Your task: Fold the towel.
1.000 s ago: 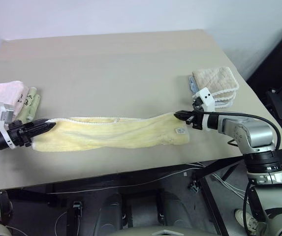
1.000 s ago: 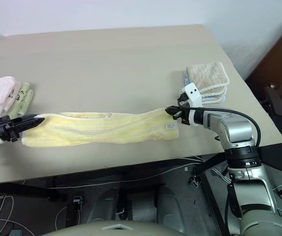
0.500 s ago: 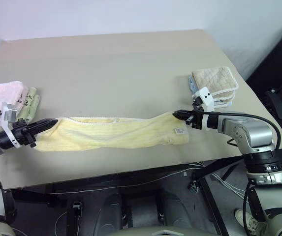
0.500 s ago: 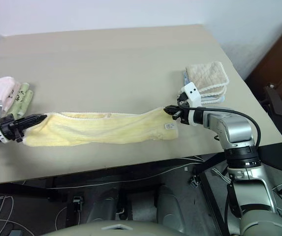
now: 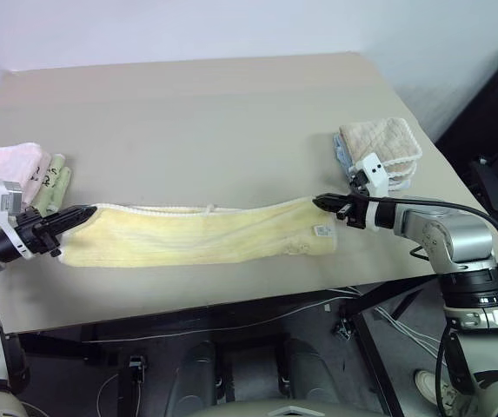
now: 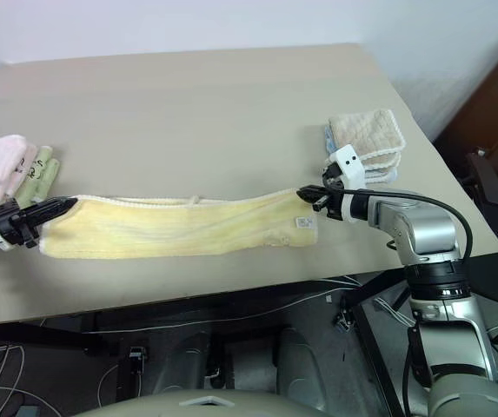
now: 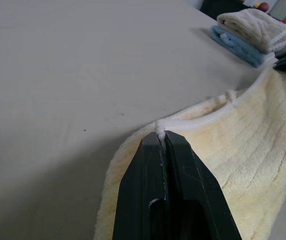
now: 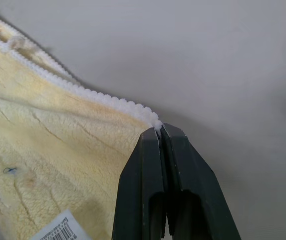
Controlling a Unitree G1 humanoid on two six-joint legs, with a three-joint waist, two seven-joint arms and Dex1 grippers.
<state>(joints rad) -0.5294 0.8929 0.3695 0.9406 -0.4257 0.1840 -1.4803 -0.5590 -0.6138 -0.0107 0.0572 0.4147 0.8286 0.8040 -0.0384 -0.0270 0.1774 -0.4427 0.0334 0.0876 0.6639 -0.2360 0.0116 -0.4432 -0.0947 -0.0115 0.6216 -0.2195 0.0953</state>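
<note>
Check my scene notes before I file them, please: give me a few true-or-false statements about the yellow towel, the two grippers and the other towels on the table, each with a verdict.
1. Both grippers pinch the towel at opposite ends. True: the left gripper and the right gripper are each shut on its white hem.
2. The towel is already folded in half. True: it is doubled over into a long strip across the table.
3. The beige folded towel sits beyond the right gripper. True.
4. The pink towel lies on top of the yellow one. False: it rests apart, behind the left gripper.
</note>
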